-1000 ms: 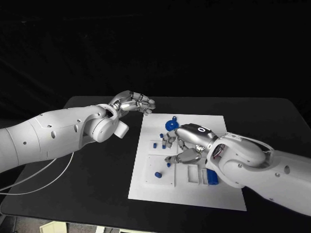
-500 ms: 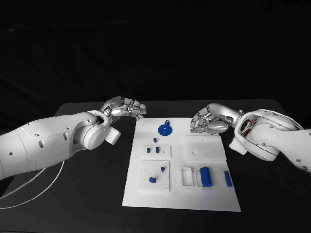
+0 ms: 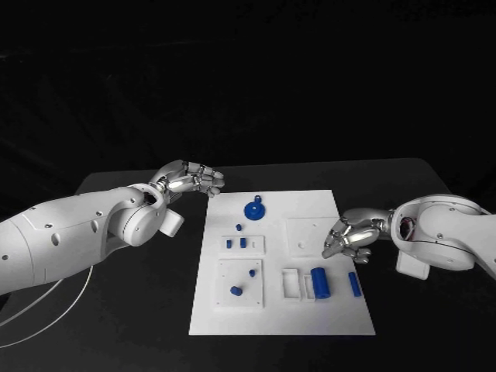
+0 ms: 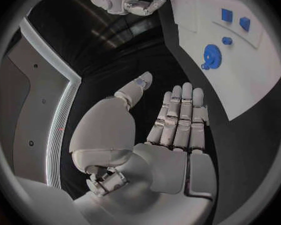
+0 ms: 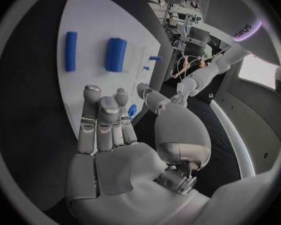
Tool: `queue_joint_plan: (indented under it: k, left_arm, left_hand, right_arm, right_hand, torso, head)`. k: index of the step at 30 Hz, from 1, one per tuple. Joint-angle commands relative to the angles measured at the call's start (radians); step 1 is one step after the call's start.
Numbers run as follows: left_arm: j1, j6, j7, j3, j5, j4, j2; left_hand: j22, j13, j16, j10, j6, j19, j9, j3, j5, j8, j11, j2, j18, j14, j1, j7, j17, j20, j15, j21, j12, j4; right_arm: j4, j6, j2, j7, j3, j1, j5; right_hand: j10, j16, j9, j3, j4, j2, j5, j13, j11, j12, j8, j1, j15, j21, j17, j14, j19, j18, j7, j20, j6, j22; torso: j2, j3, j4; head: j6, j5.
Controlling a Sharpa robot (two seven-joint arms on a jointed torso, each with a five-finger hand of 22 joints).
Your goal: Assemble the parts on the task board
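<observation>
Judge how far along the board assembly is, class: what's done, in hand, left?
Done: small blue parts already stand in the task board. In hand: nothing; left hand and right hand hold no part. Left: the blue gear, thick cylinder and thin rod lie loose.

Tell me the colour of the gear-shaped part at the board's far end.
Blue. The gear-shaped part lies on the white task board, clearest in the left wrist view.

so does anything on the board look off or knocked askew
Nothing stands out. The board lies flat on the table, and the blue parts, the gear and the cylinder among them, sit tidily on it. Both the left hand and the right hand hold nothing.
</observation>
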Motion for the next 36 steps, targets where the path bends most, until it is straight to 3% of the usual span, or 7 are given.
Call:
queue_joint_plan:
  k: [1,8,12,15,19,26,36]
  left_arm:
    - [-0.006,0.018,0.026,0.000,0.016,-0.001,0.004]
    - [-0.027,0.019,0.030,0.000,0.027,-0.016,0.017]
    - [-0.031,0.021,0.032,-0.001,0.033,-0.026,0.032]
    - [-0.031,0.024,0.036,-0.002,0.044,-0.032,0.044]
    - [-0.031,0.027,0.044,-0.002,0.044,-0.033,0.049]
    - [-0.032,0.029,0.055,-0.003,0.050,-0.033,0.048]
    - [-0.031,0.030,0.059,-0.002,0.055,-0.029,0.045]
  left_hand:
    - [0.002,-0.001,-0.006,-0.005,-0.005,-0.002,-0.001,-0.002,0.000,0.006,-0.002,0.002,0.018,-0.004,-0.005,-0.002,0.002,0.000,-0.003,-0.004,0.003,0.004]
    - [0.003,-0.002,-0.008,-0.005,-0.006,-0.002,-0.002,-0.004,-0.001,0.006,-0.001,0.002,0.017,-0.004,-0.009,-0.002,0.004,0.001,-0.003,-0.005,0.002,0.006]
    - [0.004,-0.003,-0.010,-0.006,-0.007,-0.003,-0.002,-0.006,-0.005,0.006,-0.001,0.003,0.017,-0.005,-0.012,-0.002,0.006,0.001,-0.002,-0.006,0.002,0.007]
    - [0.008,-0.005,-0.016,-0.006,-0.009,-0.004,-0.003,-0.028,-0.060,0.008,-0.001,0.001,0.018,-0.005,-0.037,-0.002,0.014,0.001,-0.002,-0.011,0.002,0.012]
    - [0.009,-0.007,-0.020,-0.007,-0.012,-0.006,-0.003,-0.073,-0.077,0.009,0.000,-0.021,0.017,-0.007,-0.086,-0.001,0.020,0.002,-0.001,-0.016,0.001,0.017]
    - [0.007,-0.009,-0.025,-0.009,-0.016,-0.006,-0.003,-0.119,-0.077,0.010,-0.001,-0.035,0.023,-0.009,-0.155,-0.002,0.027,0.001,-0.002,-0.025,0.001,0.031]
    - [0.005,-0.010,-0.042,-0.014,-0.023,-0.019,-0.005,-0.123,-0.076,0.009,0.000,-0.034,0.024,-0.028,-0.189,0.000,0.032,0.007,0.005,-0.043,0.000,0.047]
  right_arm:
    - [0.015,0.046,-0.005,-0.124,-0.004,0.001,0.012]
    - [0.049,0.012,-0.011,-0.212,-0.019,0.000,0.009]
    - [0.059,-0.002,-0.006,-0.252,-0.051,0.000,0.018]
    - [0.070,-0.028,0.002,-0.279,-0.058,0.000,-0.004]
    - [0.078,-0.053,0.016,-0.301,-0.070,-0.001,-0.027]
    - [0.076,-0.100,0.047,-0.304,-0.089,-0.003,-0.040]
    - [0.057,-0.133,0.089,-0.304,-0.095,-0.025,-0.079]
  right_hand:
    - [0.002,0.011,0.002,0.007,0.017,0.004,-0.003,0.018,0.003,0.017,-0.010,-0.017,0.000,0.013,0.013,-0.003,0.005,0.015,0.001,-0.012,-0.009,0.023]
    - [0.002,0.023,0.003,-0.001,0.033,-0.013,-0.007,0.035,0.003,0.027,-0.016,-0.058,-0.001,0.030,0.028,-0.004,0.005,0.015,0.001,-0.018,-0.007,0.022]
    - [0.004,0.030,0.002,-0.006,0.050,-0.026,-0.008,0.044,0.001,0.031,-0.020,-0.092,-0.002,0.041,0.037,-0.003,0.004,0.015,-0.001,-0.021,-0.001,0.022]
    - [0.006,0.034,0.001,-0.016,0.065,-0.045,-0.013,0.049,0.000,0.033,-0.022,-0.122,-0.003,0.047,0.042,-0.002,0.004,0.015,-0.002,-0.022,0.003,0.022]
    - [0.009,0.040,0.000,-0.028,0.085,-0.060,-0.013,0.055,-0.002,0.037,-0.024,-0.156,-0.006,0.055,0.048,-0.002,0.005,0.015,-0.004,-0.027,0.006,0.022]
    - [0.008,0.048,-0.002,-0.092,0.069,-0.047,-0.012,0.067,-0.004,0.041,-0.031,-0.201,-0.007,0.069,0.059,-0.006,-0.005,0.015,-0.006,-0.037,0.005,0.022]
    - [0.009,0.048,-0.004,-0.132,0.028,-0.026,-0.012,0.080,-0.005,0.045,-0.039,-0.212,-0.009,0.079,0.064,-0.008,-0.014,0.015,-0.007,-0.045,0.006,0.019]
  torso:
    - [-0.009,0.0003,-0.0045]
    - [-0.020,-0.0009,-0.0088]
    - [-0.030,-0.0050,-0.0106]
    - [-0.035,-0.0079,-0.0141]
    - [-0.038,-0.0098,-0.0158]
    - [-0.041,-0.0151,-0.0179]
    - [-0.039,-0.0164,-0.0161]
  head:
    - [-0.004,-0.005]
    - [-0.007,-0.008]
    - [-0.011,-0.012]
    - [-0.015,-0.019]
    - [-0.022,-0.014]
    - [-0.032,-0.012]
    - [-0.038,-0.010]
